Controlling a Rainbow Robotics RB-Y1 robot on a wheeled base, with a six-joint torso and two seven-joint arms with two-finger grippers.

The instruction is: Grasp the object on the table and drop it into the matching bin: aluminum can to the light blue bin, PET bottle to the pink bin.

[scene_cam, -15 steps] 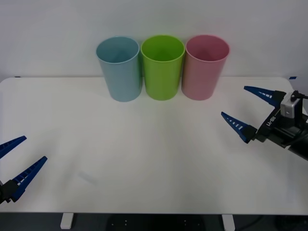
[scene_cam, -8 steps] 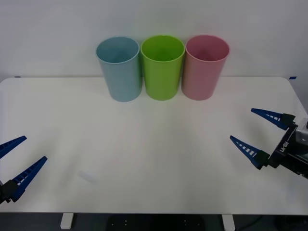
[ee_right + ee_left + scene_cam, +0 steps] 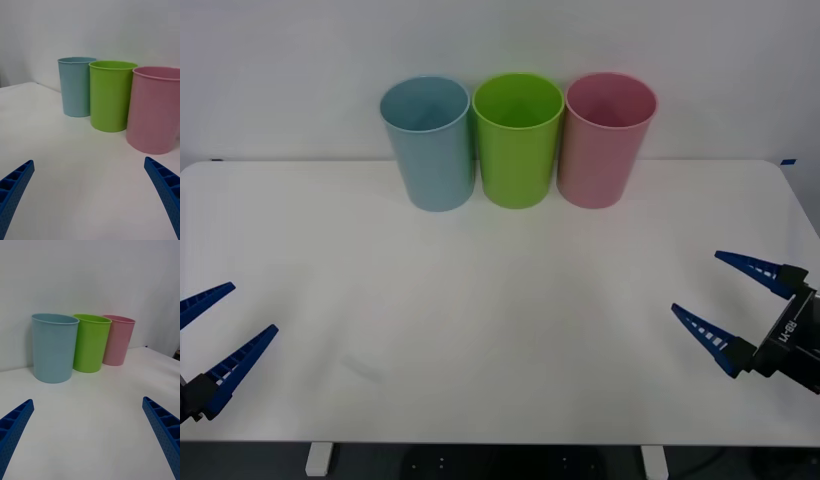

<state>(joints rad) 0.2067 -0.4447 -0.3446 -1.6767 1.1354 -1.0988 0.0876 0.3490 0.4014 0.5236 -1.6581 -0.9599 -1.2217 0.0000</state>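
Note:
The pink bin (image 3: pixel 605 140) stands at the back of the white table (image 3: pixel 500 300), right of a lime green bin. The light blue bin (image 3: pixel 430 142) is at the left of that row. The PET bottle and the aluminum can are out of view. My right gripper (image 3: pixel 695 282) hovers open and empty near the table's front right, well in front of the pink bin (image 3: pixel 153 110). At the front left edge my left gripper (image 3: pixel 255 306) hovers open and empty. The left wrist view looks at the light blue bin (image 3: pixel 53 348) and the pink bin (image 3: pixel 118 339).
A lime green bin (image 3: pixel 518 138) stands between the two task bins, touching or nearly touching both. A white wall rises just behind the row. The tabletop in front of the bins is bare white surface.
My right gripper has drawn back and down toward the front right edge, away from the pink bin, staying open. The left gripper has not moved.

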